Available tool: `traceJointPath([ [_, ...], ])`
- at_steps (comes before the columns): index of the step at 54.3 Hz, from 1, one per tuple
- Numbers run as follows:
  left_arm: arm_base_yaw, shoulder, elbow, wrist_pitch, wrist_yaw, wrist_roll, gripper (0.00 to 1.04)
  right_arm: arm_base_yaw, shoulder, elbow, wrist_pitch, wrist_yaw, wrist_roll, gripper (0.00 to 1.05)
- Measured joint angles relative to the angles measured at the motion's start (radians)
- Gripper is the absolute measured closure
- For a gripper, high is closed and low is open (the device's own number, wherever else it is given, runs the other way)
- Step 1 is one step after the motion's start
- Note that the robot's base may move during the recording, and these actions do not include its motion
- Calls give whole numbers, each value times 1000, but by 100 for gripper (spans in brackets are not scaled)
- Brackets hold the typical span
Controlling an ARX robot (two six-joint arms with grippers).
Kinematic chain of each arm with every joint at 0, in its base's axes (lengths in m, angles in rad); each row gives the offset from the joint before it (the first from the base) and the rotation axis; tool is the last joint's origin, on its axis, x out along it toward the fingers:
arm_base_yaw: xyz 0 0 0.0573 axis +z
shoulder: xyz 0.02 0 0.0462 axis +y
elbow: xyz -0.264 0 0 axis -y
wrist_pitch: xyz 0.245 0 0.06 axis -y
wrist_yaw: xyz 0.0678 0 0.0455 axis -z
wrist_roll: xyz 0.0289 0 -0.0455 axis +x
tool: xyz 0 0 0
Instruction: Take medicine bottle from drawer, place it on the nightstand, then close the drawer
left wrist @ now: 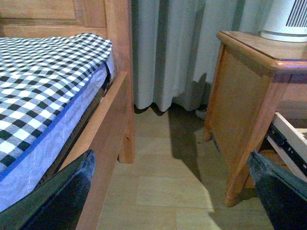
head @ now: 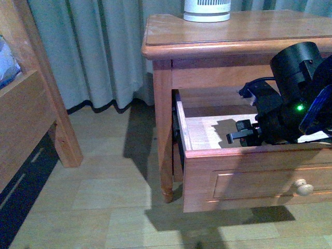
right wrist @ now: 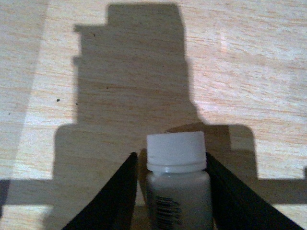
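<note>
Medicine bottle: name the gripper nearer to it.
Right. The right gripper flanks the medicine bottle inside the drawer; the left gripper hangs outside, between bed frame and nightstand.

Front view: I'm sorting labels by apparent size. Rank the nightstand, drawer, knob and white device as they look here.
1. nightstand
2. drawer
3. white device, though only its base is in frame
4. knob

LEGIBLE TEXT: none | medicine bottle (right wrist: 178, 196): label on its side carries dark printed marks, right wrist view, too blurred and dim to read | BRANDS, NUMBERS, SIGNS: none readable in any view
</note>
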Motion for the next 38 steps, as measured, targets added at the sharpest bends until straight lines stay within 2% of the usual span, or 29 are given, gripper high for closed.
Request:
traceJointPath([
  [5,0,0,0,0,0,0,7,8,-27,-35,5,8,-1,73],
  [14,0,0,0,0,0,0,7,21,-117,-120,12,42,-26,74],
  [23,0,0,0,0,0,0,7,25,-286,-153,-29,19,-26,74],
  [30,0,0,0,0,0,0,7,25,-425,-112,-90,-22,-22,74],
  [38,0,0,0,0,0,0,7,16,-514,26,-170,-68,-11,74],
])
